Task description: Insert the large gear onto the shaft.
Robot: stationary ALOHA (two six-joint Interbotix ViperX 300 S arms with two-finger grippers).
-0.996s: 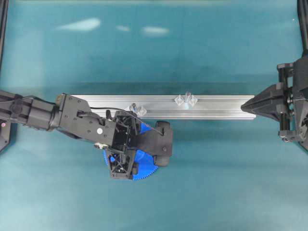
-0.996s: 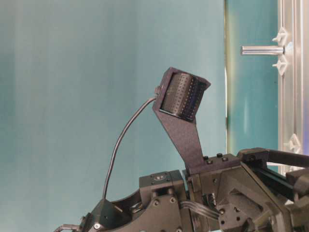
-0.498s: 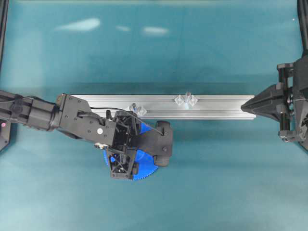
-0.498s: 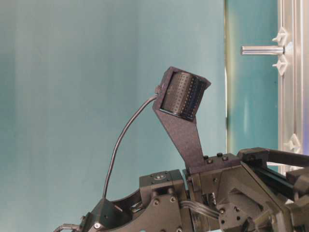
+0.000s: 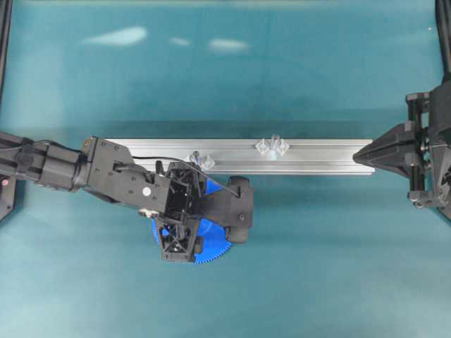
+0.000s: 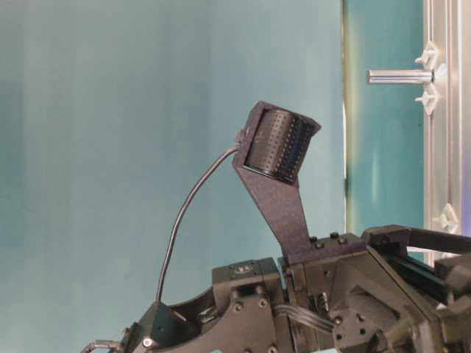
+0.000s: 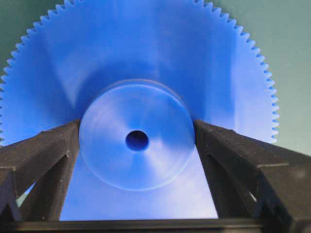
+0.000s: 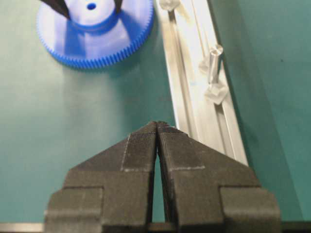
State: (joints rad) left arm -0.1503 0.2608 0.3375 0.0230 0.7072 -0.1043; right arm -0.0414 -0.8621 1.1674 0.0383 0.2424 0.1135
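Seen from overhead, the left gripper (image 5: 184,227) sits low and left of centre, pointing down over the large gear (image 5: 211,248), whose blue toothed edge shows below and to the right of the black arm. The gear lies flat on the green worktop (image 5: 317,282), just below a long aluminium rail (image 5: 317,156) that runs across the middle of the frame. Two pins stand on the rail: one (image 5: 198,158) just above the gear, and the shaft (image 5: 274,144) further right near the rail's middle. The right gripper (image 5: 363,155) rests at the rail's right end, its tips drawn to a point. In the table-level view, the left arm's black housing and camera bracket (image 6: 280,151) fill the lower part, while the shaft (image 6: 399,76) shows at the upper right as a bright grey pin sticking out from the rail (image 6: 445,110). In the left wrist view, the gear (image 7: 146,68) fills the frame and the two black fingers (image 7: 46,153) stand on either side of its raised round hub, right at its rim; whether they press on it or merely flank it I cannot tell. In the right wrist view, the right gripper (image 8: 157,127) has its jaws drawn together with nothing between them, the gear (image 8: 97,36) at the upper left and the shaft (image 8: 214,60) on the rail (image 8: 194,97) to the right.
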